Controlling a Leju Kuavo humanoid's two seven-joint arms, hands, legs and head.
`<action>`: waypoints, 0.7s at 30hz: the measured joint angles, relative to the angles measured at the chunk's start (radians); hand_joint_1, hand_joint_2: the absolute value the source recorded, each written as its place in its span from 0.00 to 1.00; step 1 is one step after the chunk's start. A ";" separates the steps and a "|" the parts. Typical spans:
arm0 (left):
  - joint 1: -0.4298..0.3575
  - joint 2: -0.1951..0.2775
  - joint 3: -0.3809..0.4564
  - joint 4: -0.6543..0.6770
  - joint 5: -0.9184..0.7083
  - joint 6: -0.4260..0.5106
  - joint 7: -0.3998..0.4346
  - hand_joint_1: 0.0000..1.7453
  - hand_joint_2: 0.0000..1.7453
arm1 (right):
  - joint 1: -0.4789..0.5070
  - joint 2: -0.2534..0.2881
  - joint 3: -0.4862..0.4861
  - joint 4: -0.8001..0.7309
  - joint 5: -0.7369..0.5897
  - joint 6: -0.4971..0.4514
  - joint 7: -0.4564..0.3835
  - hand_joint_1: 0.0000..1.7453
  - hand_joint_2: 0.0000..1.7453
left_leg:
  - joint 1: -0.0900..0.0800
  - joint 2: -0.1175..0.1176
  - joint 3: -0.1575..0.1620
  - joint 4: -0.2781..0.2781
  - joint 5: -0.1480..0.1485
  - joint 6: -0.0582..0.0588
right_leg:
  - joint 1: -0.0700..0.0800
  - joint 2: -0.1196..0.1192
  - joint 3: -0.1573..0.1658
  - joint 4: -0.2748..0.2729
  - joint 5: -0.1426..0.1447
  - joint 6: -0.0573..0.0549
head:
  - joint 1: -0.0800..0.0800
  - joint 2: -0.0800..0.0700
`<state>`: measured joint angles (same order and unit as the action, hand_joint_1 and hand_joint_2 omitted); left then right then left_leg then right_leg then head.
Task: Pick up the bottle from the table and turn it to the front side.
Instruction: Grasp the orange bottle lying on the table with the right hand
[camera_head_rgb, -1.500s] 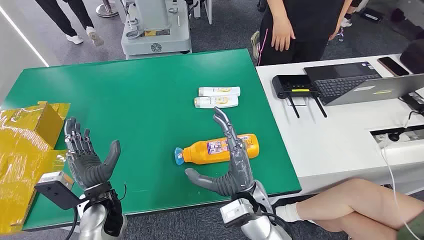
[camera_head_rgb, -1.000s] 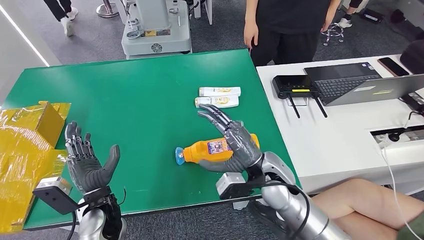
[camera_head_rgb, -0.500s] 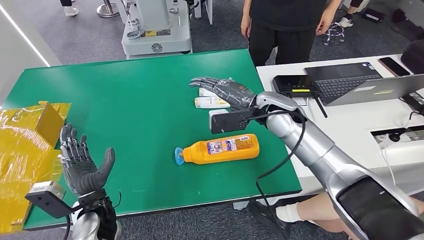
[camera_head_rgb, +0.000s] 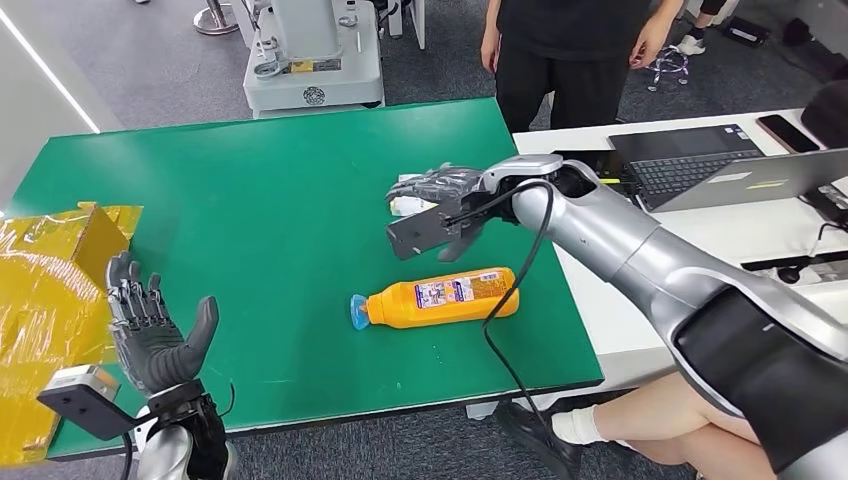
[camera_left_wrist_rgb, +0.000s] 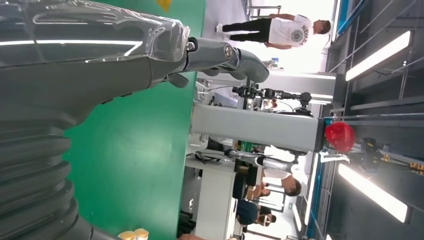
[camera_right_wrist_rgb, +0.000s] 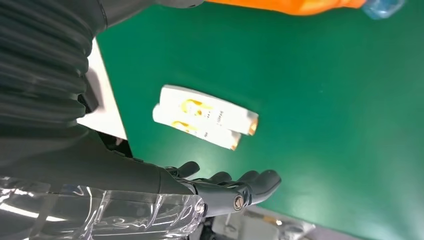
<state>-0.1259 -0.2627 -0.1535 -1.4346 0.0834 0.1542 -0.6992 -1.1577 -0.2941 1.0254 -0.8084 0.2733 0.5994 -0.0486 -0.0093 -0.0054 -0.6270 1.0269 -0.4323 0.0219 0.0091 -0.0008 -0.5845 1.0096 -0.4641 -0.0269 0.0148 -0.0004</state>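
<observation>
An orange bottle (camera_head_rgb: 445, 297) with a blue cap lies on its side on the green table (camera_head_rgb: 250, 200), cap pointing left and a label patch facing up. Its edge also shows in the right wrist view (camera_right_wrist_rgb: 295, 5). My right hand (camera_head_rgb: 440, 196) hovers open beyond it, fingers spread over two white tubes (camera_head_rgb: 412, 205) that lie side by side (camera_right_wrist_rgb: 205, 117). It holds nothing (camera_right_wrist_rgb: 220, 192). At the table's near left corner my left hand (camera_head_rgb: 152, 335) is raised, palm open and fingers apart (camera_left_wrist_rgb: 100, 60), well away from the bottle.
A yellow foil-wrapped box (camera_head_rgb: 55, 270) sits at the left edge. On the white desk (camera_head_rgb: 680, 280) to the right are a black router (camera_head_rgb: 590, 168) and a laptop (camera_head_rgb: 730, 165). A person (camera_head_rgb: 575, 50) stands beyond the table; a seated person's leg (camera_head_rgb: 680, 400) is at lower right.
My right hand left the orange bottle, swung away over the table and now hovers lower above the white tubes. The bottle stayed put. My left hand sank slightly.
</observation>
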 joint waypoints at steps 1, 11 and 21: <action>0.001 0.000 0.003 -0.002 0.001 0.002 0.000 0.00 1.00 | -0.011 0.000 0.023 0.006 -0.016 0.003 0.014 0.00 1.00 | 0.000 0.000 0.000 0.000 0.000 0.000 | 0.000 0.000 0.000 0.000 0.000 0.000 | 0.000 0.000; 0.003 0.006 0.014 -0.010 0.003 0.008 0.000 0.00 1.00 | -0.068 0.000 0.184 0.038 -0.093 0.003 0.093 0.00 1.00 | 0.000 0.000 0.000 0.000 0.000 0.000 | 0.000 0.000 0.000 0.000 0.000 0.000 | 0.000 0.000; 0.001 0.008 0.017 -0.010 0.009 0.019 0.000 0.00 1.00 | -0.028 -0.053 0.288 0.038 -0.180 -0.076 0.101 0.00 1.00 | 0.000 -0.001 0.000 0.000 0.000 0.000 | 0.000 -0.001 0.000 -0.001 0.000 0.000 | 0.000 0.000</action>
<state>-0.1244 -0.2546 -0.1370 -1.4446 0.0919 0.1733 -0.6992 -1.1854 -0.3471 1.3136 -0.7702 0.0934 0.5238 0.0521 -0.0091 -0.0065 -0.6268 1.0273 -0.4324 0.0219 0.0091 -0.0017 -0.5845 1.0091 -0.4643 -0.0269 0.0150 -0.0004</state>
